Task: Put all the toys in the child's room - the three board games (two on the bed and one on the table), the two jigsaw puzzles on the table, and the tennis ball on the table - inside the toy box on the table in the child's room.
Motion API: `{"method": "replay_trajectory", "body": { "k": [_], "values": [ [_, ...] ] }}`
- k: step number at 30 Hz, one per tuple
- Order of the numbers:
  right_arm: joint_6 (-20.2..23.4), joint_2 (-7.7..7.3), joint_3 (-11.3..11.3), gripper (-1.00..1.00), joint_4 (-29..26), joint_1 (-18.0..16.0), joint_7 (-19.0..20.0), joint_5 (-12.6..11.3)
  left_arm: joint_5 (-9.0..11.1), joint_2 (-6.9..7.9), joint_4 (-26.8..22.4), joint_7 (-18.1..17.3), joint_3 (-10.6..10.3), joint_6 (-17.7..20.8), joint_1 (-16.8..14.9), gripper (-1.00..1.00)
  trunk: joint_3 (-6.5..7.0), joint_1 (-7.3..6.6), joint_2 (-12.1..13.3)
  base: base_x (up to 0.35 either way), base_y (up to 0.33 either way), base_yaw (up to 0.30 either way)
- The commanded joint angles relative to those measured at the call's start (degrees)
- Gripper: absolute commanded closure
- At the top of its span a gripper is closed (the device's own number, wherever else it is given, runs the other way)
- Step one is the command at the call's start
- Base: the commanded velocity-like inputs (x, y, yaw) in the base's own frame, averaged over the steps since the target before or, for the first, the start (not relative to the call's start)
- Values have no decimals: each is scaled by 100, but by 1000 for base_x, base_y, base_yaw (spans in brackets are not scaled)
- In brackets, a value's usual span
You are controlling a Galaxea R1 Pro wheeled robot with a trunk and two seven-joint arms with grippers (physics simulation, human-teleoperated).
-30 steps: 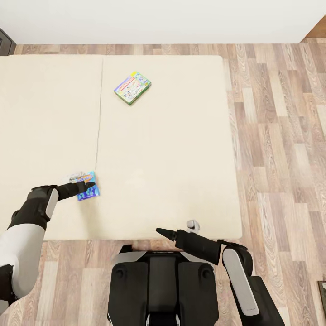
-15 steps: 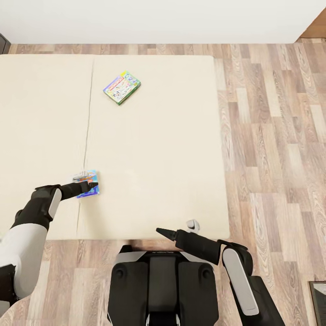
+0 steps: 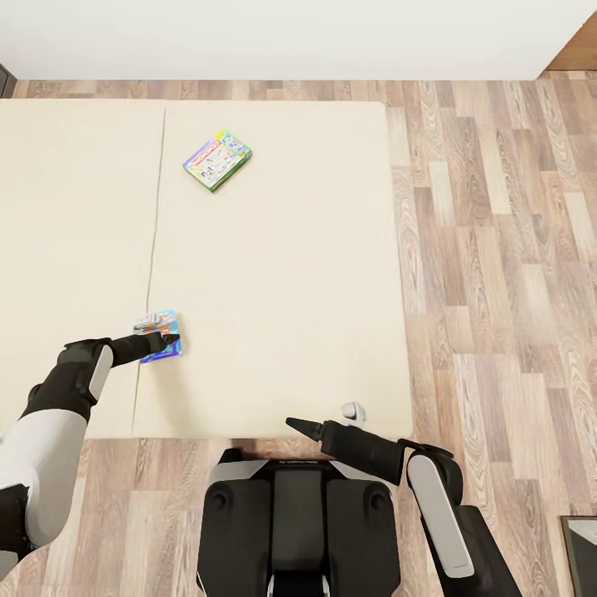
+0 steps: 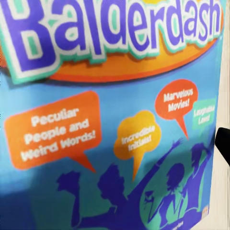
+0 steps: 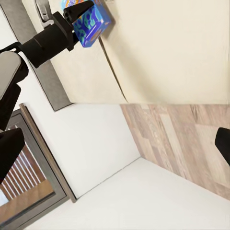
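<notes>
A: Two board games are in view here: the small blue board game (image 3: 161,339) held in the left hand above the near part of the bed, right beside the seam between the mattress halves, and the green-edged board game (image 3: 217,159) well apart from it, up toward the far edge

B: And the left hand (image 3: 157,337)?

A: It sits at the blue box, fingertips on or around it. The right wrist view shows the box (image 5: 91,21) at the tips of the dark fingers (image 5: 79,10), and it is gripped. The left wrist view is so close that the cover (image 4: 110,120) reads "Balderdash"

B: So what makes this step go well?

A: I'd say keep a firm pinch across the thin edge while the robot moves; a flat box can pivot or slip if held at one corner

B: The right hand (image 3: 292,424)?

A: It hovers off the near edge of the bed, above the robot's base, carrying nothing; its fingers are wide open
</notes>
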Motion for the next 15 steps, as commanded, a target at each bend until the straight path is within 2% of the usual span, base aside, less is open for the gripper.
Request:
{"method": "replay_trajectory", "body": {
  "k": [1,15],
  "values": [
    [19,3,-7,-100,-2,-4,52,52,1,-3,-5,-27,19,43,-2,-100,-6,3,-9,0,-177,0],
    [19,3,-5,-100,-2,-4,52,50,0,-3,-7,-27,19,36,-2,-100,-6,3,-9,0,-145,0]
  ]
}}
